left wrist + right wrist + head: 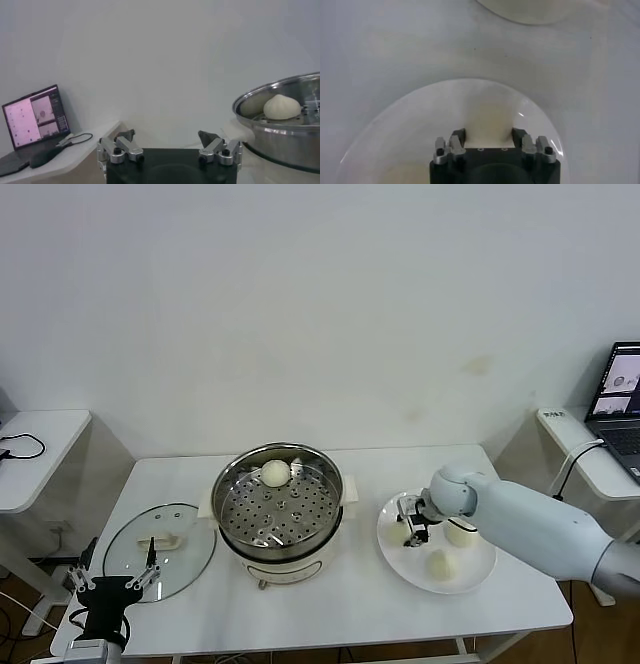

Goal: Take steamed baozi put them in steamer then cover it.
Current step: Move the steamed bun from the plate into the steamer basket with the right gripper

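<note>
The steel steamer (280, 506) stands mid-table with one baozi (275, 473) on its perforated tray. My right gripper (412, 522) is low over the white plate (395, 549). In the right wrist view its fingers (458, 136) press both sides of a cream baozi (489, 117); I cannot tell whether it has left the plate. Two more baozi (461, 531) (437, 564) lie on the plate. The glass cover (160, 536) lies flat on the table left of the steamer. My left gripper (115, 589) is open and empty at the table's front left corner.
The left wrist view shows the steamer rim (280, 127), the baozi inside it (282, 106), and a laptop (35, 117) on a side table. Another side table (35, 449) stands at left. A laptop (622, 399) sits at far right.
</note>
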